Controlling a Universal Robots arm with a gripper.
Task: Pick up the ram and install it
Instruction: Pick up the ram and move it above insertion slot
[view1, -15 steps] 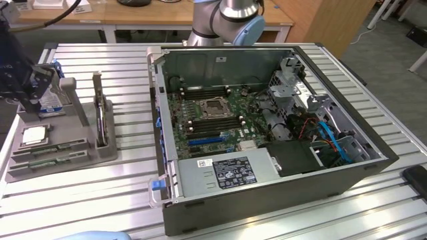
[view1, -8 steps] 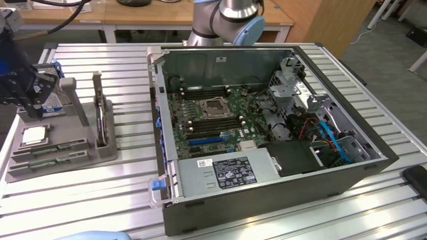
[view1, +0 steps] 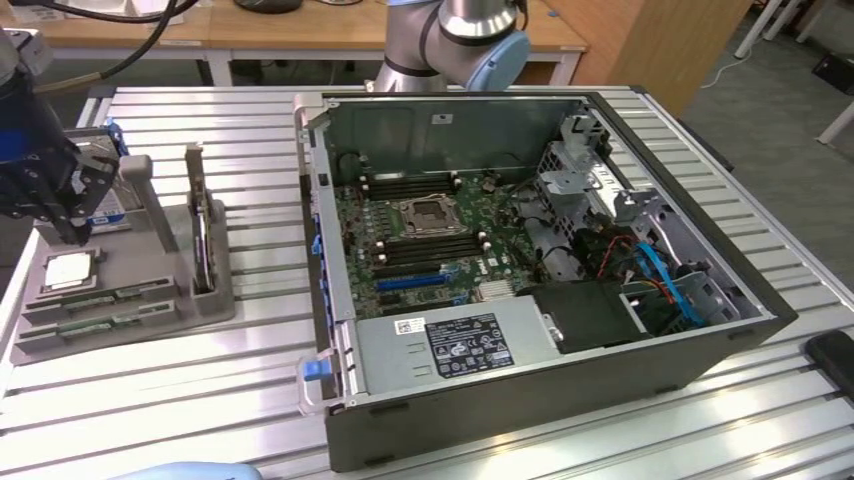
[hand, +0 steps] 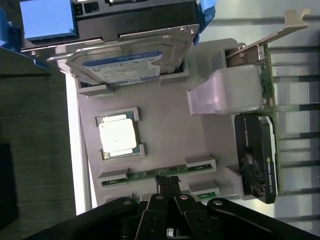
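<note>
Slatted tabletop (view1: 160, 420), tray (view1: 207, 305) at nine o'clock of the case (view1: 534, 400): the ram (hand: 140, 175) is in its slot below closed, empty jaws; jamming is risked if lifted askew.

The ram (hand: 150, 174) is a thin, narrow green circuit-board stick with small dark chips along its face. It lies lengthwise in a shallow slot of a grey holder (hand: 165, 132), held between raised grey tabs near both ends, just beside the square silver processor (hand: 119, 138). In the exterior view it sits at the holder's front edge (view1: 118, 295). A second ram stick (view1: 100, 323) lies parallel in the next slot, close beside it.
</note>
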